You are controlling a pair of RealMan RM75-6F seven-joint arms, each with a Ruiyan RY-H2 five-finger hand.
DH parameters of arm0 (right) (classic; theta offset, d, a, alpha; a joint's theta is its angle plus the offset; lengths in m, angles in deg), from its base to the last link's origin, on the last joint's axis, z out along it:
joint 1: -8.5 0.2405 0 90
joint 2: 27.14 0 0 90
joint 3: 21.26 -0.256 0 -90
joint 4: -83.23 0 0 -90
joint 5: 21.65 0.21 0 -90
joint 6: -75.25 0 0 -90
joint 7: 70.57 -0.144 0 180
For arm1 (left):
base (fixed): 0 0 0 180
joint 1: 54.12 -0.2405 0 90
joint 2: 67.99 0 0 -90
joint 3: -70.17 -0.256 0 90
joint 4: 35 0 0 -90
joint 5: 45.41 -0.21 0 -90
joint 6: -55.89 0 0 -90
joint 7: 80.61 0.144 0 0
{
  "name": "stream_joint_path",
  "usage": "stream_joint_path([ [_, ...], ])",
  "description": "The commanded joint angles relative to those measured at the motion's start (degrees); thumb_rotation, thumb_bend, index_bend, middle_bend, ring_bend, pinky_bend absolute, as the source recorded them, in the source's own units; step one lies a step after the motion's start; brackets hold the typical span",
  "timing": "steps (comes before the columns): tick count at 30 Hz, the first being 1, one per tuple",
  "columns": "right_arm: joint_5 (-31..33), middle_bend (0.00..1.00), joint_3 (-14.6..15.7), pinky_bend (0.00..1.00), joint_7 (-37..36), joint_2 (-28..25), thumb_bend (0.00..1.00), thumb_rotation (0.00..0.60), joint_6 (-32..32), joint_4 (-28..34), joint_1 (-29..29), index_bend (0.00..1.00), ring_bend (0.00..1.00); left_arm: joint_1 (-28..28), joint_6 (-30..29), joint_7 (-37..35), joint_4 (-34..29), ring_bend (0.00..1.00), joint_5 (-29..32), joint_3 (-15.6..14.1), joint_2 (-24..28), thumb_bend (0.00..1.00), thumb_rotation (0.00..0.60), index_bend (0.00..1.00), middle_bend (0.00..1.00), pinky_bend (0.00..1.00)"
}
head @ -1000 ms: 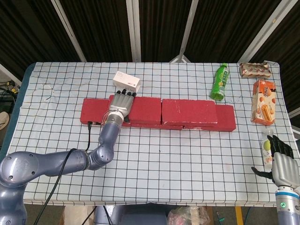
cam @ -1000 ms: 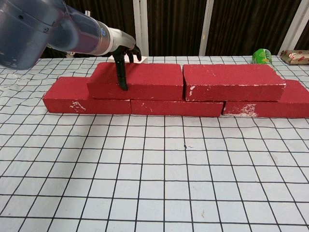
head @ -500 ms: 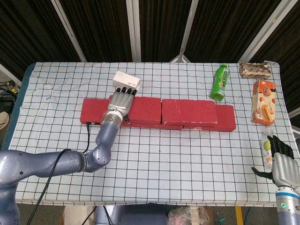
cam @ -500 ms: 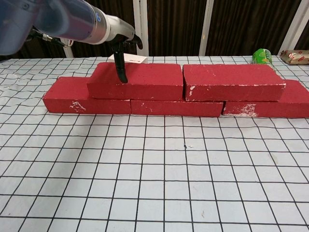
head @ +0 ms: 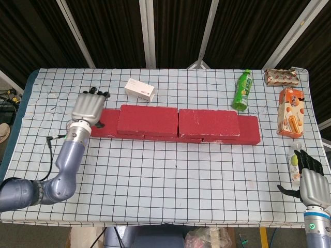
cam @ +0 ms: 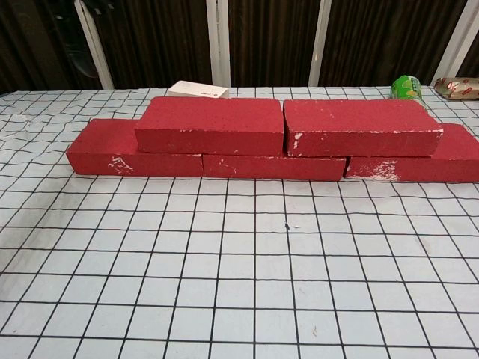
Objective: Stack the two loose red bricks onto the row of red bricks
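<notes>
Bricks are seen stacked in two layers across the middle of the checked table (head: pixel 170 170): a bottom row of red bricks (head: pixel 249 130) is laid end to end, and two more red bricks lie on top. The left upper brick (head: pixel 148 120) and the right upper brick (head: pixel 208 123) are set end to end, touching, each bridging a joint in the row beneath, as is plain in the chest view (cam: pixel 209 125) (cam: pixel 358 127).

The left hand (head: pixel 87 107) is held above the left end of the bottom row, back uppermost, fingers side by side and bent slightly down, with nothing gripped; whether it touches the brick cannot be told. The right hand (head: pixel 313 185) is seen at the near right corner of the table, fingers loosely curled and parted, nothing held.

A small white box (head: pixel 139 89) lies just behind the bricks. A green bottle (head: pixel 241 90) lies behind the right end of the row. Along the right edge, a brown snack packet (head: pixel 281 77), an orange biscuit box (head: pixel 290 112) and a small pouch (head: pixel 295 164) are placed.
</notes>
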Motion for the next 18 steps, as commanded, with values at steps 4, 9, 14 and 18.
stream_joint_path([
  [4, -0.27, 0.00, 0.13, 0.00, 0.04, 0.03, 0.15, 0.600, 0.02, 0.04, 0.01, 0.00, 0.00, -3.44, 0.26, -2.52, 1.12, 0.18, -3.26, -2.74, 0.95, 0.00, 0.600, 0.30, 0.33, 0.29],
  [9, -0.45, 0.00, 0.21, 0.00, -0.17, -0.05, 0.15, 0.600, -0.03, 0.03, -0.01, 0.00, 0.00, -3.89, 2.22, -1.76, 4.19, 0.18, -2.95, -4.30, -1.14, 0.00, 0.600, 0.31, 0.33, 0.29],
  [14, -0.41, 0.00, 0.26, 0.00, -0.33, -0.12, 0.15, 0.600, -0.24, 0.01, 0.02, 0.00, 0.00, -3.47, 2.55, -0.36, 7.27, 0.18, -3.06, -5.17, -4.35, 0.00, 0.600, 0.35, 0.33, 0.29],
  [18, -0.54, 0.00, 0.29, 0.00, -0.68, -0.30, 0.15, 0.600, -0.23, 0.07, -0.07, 0.00, 0.00, -3.00, 2.72, 0.92, 9.28, 0.18, -2.30, -5.49, -7.17, 0.00, 0.600, 0.32, 0.32, 0.29],
])
